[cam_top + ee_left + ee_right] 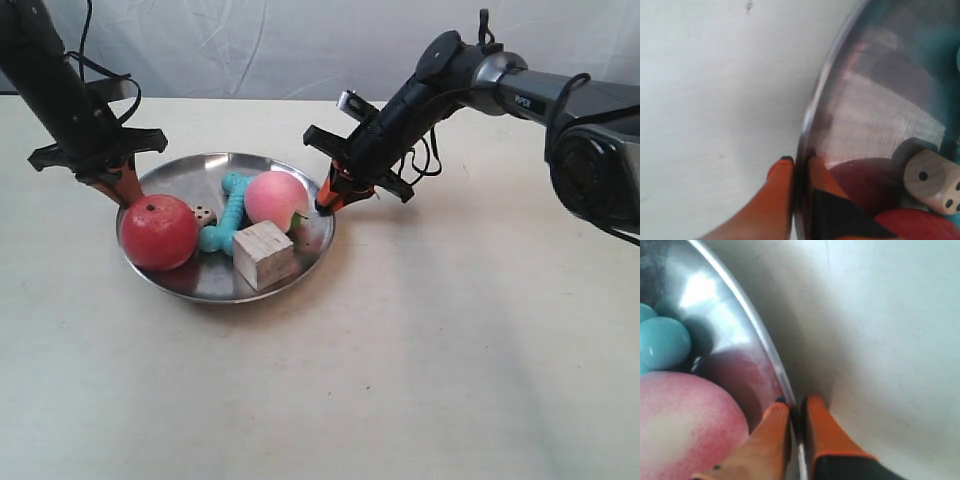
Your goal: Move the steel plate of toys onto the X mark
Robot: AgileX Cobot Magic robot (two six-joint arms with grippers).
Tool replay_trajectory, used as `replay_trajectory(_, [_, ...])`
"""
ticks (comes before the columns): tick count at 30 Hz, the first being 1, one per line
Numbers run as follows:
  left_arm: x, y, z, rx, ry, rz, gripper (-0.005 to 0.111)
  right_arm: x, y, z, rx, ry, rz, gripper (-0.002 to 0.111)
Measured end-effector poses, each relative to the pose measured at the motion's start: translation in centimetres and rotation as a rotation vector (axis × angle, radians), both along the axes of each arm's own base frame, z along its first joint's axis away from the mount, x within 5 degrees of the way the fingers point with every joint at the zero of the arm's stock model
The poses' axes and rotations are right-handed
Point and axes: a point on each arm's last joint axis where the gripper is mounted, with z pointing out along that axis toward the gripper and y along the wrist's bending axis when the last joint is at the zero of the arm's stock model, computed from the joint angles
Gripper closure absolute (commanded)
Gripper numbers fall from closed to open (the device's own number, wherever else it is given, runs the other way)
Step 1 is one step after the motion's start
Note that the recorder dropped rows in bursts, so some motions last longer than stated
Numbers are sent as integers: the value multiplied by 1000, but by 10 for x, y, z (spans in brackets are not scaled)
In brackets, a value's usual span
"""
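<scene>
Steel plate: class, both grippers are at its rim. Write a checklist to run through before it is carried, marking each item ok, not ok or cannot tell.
1. Left gripper clamps plate rim, a finger on each side: ok.
2. Right gripper clamps the opposite rim: ok.
3. Apple, peach, bone, cube and dice all inside plate: ok.
4. X mark located: cannot tell, no view shows it.
5. Plate lifted off table: cannot tell.

We saw a cream tabletop (450, 380) under the steel plate (190, 280); we couldn't tell whether they touched.
</scene>
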Motion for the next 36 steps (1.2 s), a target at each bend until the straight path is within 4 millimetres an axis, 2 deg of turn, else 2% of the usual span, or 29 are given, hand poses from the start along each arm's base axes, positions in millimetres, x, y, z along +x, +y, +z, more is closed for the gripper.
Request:
replay_trajectory(5, [2,4,-21,16,44,-3,107,1,7,-10,2,21,-2,109])
replay_trajectory(10, [2,4,-41,13,85,-8,107,1,6,-11,-29,13,15,109])
replay_trajectory(13, [2,4,-41,11,86,-9,104,1,7,-10,-36,7,20,109])
replay_trajectory(17, [2,4,-41,11,86,-7,92,1,7,-10,-36,7,20,108])
replay_trajectory(19, [3,4,-42,12,85,-4,85,1,7,-10,-36,7,20,101])
replay_trajectory(23, [2,3,-44,7,94,6,69,2,7,-10,-28,13,7,77])
replay_trajectory(26, [2,2,-43,-7,100,15,63,2,10,-9,-14,20,-7,71])
replay_trajectory(32, [4,14,-42,-41,111,72,59,2,10,-7,-13,15,-11,71])
replay_trajectory(34, [4,22,-40,-40,105,88,60,4,6,-7,-17,14,-17,71])
replay_trajectory(36, [4,33,-33,-36,88,106,65,7,-5,-5,-21,12,-38,74])
